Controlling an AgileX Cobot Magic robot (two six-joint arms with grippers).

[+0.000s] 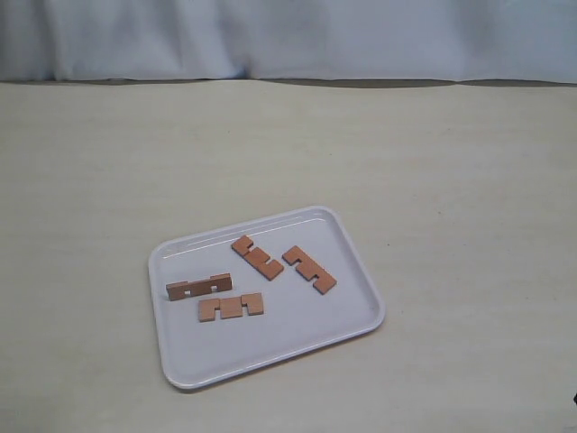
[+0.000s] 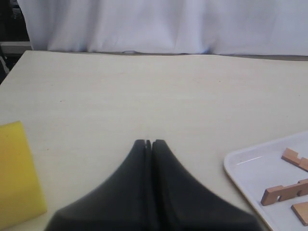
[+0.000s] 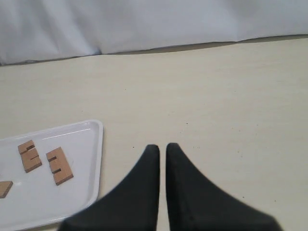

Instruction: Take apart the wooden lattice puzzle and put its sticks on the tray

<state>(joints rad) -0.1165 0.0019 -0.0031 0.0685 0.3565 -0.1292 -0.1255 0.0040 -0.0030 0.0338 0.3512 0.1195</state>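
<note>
The white tray (image 1: 297,338) lies on the table with several reddish-brown notched sticks lying apart on it. One stick (image 1: 198,287) stands on edge at the left, and a second (image 1: 231,307) lies flat just in front of it. Two more (image 1: 257,257) (image 1: 309,269) lie diagonally at the middle and right. No assembled lattice shows. My left gripper (image 2: 148,142) is shut and empty over bare table, left of the tray (image 2: 250,166). My right gripper (image 3: 159,147) is shut with a hairline gap, empty, to the right of the tray (image 3: 72,192). Neither gripper appears in the exterior view.
A yellow block (image 2: 17,173) sits on the table at the edge of the left wrist view. A pale cloth backdrop (image 1: 288,36) hangs behind the table's far edge. The beige tabletop (image 1: 451,180) surrounds the tray on all sides.
</note>
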